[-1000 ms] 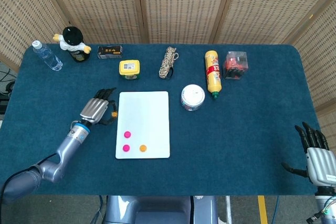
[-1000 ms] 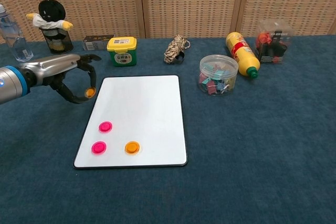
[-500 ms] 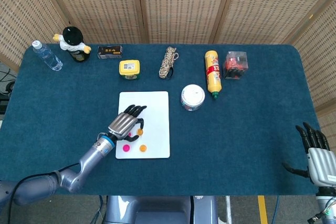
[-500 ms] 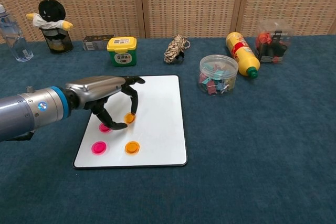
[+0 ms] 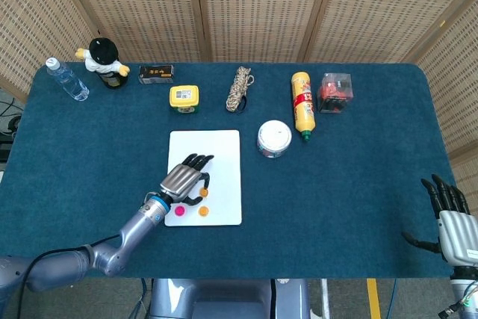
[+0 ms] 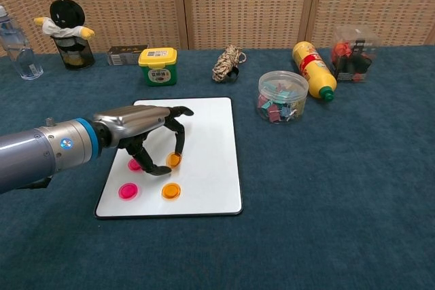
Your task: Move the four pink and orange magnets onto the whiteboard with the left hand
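The left hand point(image 6: 146, 134) reaches over the whiteboard point(image 6: 204, 134) and pinches an orange magnet point(image 6: 174, 160) right at the board. Two pink magnets point(image 6: 127, 191) and another orange one point(image 6: 170, 191) lie just below it.

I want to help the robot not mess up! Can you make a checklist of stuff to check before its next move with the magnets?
1. Fourth magnet over the whiteboard: ok. The left hand has the orange magnet at its fingertips, above the board.
2. Magnet touching the board: cannot tell.
3. Other three on the board: ok. Upper pink magnet, lower pink magnet and second orange magnet lie there.
4. Landing spot free: ok, white space beneath it, apart from the others.
5. Right hand out of the way: ok, above the table's right edge.
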{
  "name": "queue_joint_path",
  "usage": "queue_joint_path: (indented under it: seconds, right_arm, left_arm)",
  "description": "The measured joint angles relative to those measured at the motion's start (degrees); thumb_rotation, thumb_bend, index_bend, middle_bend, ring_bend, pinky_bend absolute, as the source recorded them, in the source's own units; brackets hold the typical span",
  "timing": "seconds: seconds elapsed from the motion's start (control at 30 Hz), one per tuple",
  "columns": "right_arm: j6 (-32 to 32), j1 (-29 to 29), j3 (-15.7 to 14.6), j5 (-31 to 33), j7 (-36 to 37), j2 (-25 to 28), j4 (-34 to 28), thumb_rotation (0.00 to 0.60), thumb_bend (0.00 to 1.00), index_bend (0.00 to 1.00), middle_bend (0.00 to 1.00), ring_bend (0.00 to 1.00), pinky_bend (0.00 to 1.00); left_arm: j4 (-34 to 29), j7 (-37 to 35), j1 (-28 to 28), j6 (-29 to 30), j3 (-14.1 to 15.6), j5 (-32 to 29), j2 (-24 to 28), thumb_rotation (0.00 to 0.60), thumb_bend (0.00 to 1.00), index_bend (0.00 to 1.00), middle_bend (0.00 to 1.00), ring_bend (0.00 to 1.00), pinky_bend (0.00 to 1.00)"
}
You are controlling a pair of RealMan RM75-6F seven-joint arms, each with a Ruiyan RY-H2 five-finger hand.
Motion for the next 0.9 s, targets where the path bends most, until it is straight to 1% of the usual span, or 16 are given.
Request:
queue_joint_path:
  seconds: [0.47, 0.53, 0.6, 0.73, 0.9]
  right_arm:
    - [0.02, -0.01, -0.02, -0.03, 0.04, 0.01, 0.0, 0.6, 0.0, 0.0, 0.0, 0.0, 0.0]
    - [0.04, -0.02, -0.01, -0.03, 0.12, 0.01, -0.01, 0.6, 0.0, 0.0, 0.0, 0.0, 0.0]
    - [0.04, -0.03, -0.01, 0.0, 0.09, 0.04, 0.02, 0.6, 0.0, 0.0, 0.0, 0.0, 0.0]
    - [0.07, -0.07, 0.0, 0.02, 0.24, 0.12, 0.03, 0.6, 0.0, 0.0, 0.0, 0.0, 0.0]
    - [0.15, -0.08, -0.03, -0.12, 0.22, 0.11, 0.09, 0.6, 0.0, 0.0, 0.0, 0.0, 0.0]
  left_arm:
    - [-0.94, 2.13, -0.22, -0.19, -0.07, -2.67, 0.87, 0.6, 0.3, 0.57, 0.0, 0.0, 0.0]
    - [-1.03, 2.58, -0.32, -0.29, 0.02, -3.01, 0.82, 0.6, 0.3, 0.53, 0.0, 0.0, 0.0]
    - [-1.12, 3.24, -0.41, -0.31, 0.1, -3.5, 0.8, 0.6, 0.3, 0.46, 0.0, 0.0, 0.0]
    - [-1.31, 4.86, -0.51, -0.19, 0.27, -4.67, 0.84, 0.6, 0.3, 0.35, 0.0, 0.0, 0.0]
    - [-2.01, 5.22, -0.63, -0.26, 0.29, -5.76, 0.97, 0.6, 0.29, 0.29, 0.0, 0.0, 0.0]
